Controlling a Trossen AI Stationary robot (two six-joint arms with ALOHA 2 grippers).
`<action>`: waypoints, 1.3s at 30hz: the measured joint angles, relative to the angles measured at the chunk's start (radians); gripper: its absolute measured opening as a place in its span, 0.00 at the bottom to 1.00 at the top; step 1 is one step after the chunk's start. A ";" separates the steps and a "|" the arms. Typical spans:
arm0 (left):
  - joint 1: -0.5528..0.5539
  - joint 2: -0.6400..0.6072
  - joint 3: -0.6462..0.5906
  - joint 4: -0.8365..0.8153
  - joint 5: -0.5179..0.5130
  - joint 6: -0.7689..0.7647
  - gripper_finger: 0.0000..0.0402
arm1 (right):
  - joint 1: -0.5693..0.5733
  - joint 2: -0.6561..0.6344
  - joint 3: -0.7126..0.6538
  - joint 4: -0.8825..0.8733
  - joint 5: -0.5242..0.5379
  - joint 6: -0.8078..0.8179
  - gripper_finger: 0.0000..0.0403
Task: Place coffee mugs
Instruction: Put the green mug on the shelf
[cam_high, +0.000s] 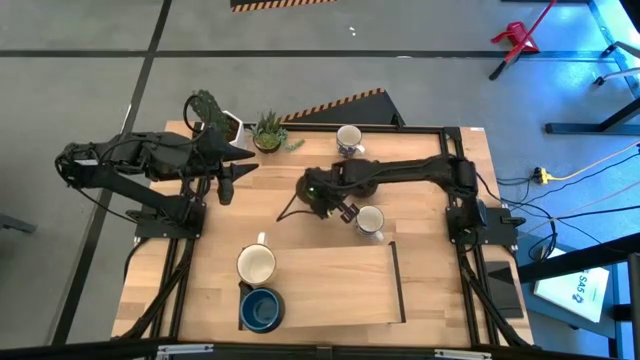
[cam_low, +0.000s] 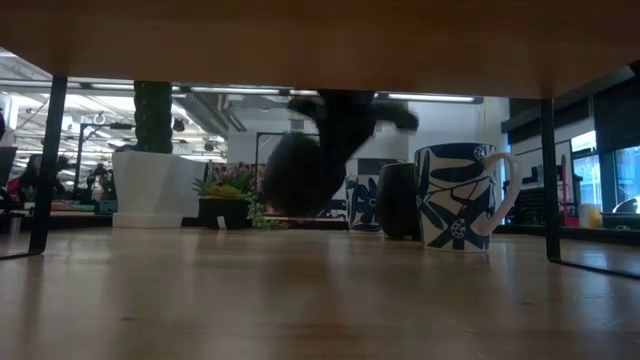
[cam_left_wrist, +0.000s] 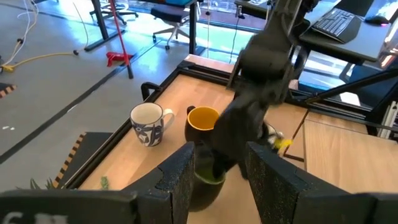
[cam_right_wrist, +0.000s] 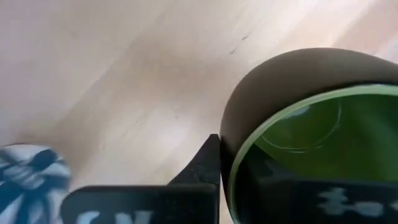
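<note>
My right gripper (cam_high: 338, 203) is at mid-table, shut on the green mug (cam_right_wrist: 311, 130), which has a dark outside; the gripper hides the mug in the high view. My left gripper (cam_high: 225, 188) hangs open and empty at the left, its fingers (cam_left_wrist: 181, 177) apart. The orange-yellow mug (cam_left_wrist: 202, 121) and a blue-patterned mug (cam_left_wrist: 148, 122) stand on their bases near the far edge. A second patterned mug (cam_high: 370, 221) stands beside my right gripper. A cream mug (cam_high: 257, 264) and the blue mug (cam_high: 262, 308) stand near the front. My right gripper holds the green mug by its rim (cam_right_wrist: 239, 165), one finger (cam_right_wrist: 205, 165) outside the wall and the other inside the hollow. The fingers come from above. In the low view the mug (cam_low: 295, 175) hangs tilted below the gripper, clear of the table.
A white pot with a cactus (cam_high: 213, 118) and a small spiky plant (cam_high: 268, 131) stand at the far left. A raised wooden board (cam_high: 330, 285) covers the near middle. A black frame (cam_high: 455, 135) runs along the table's edges.
</note>
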 joint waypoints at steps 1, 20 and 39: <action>0.000 0.000 0.000 0.000 0.001 0.000 0.34 | 0.001 -0.015 0.028 -0.033 0.001 0.008 0.01; -0.001 0.000 0.000 -0.005 0.067 -0.005 0.34 | 0.392 -0.156 0.598 -0.636 -0.195 0.029 0.00; -0.003 0.000 0.000 -0.004 0.082 -0.110 0.34 | 0.610 0.021 0.597 -0.628 -0.145 0.288 0.00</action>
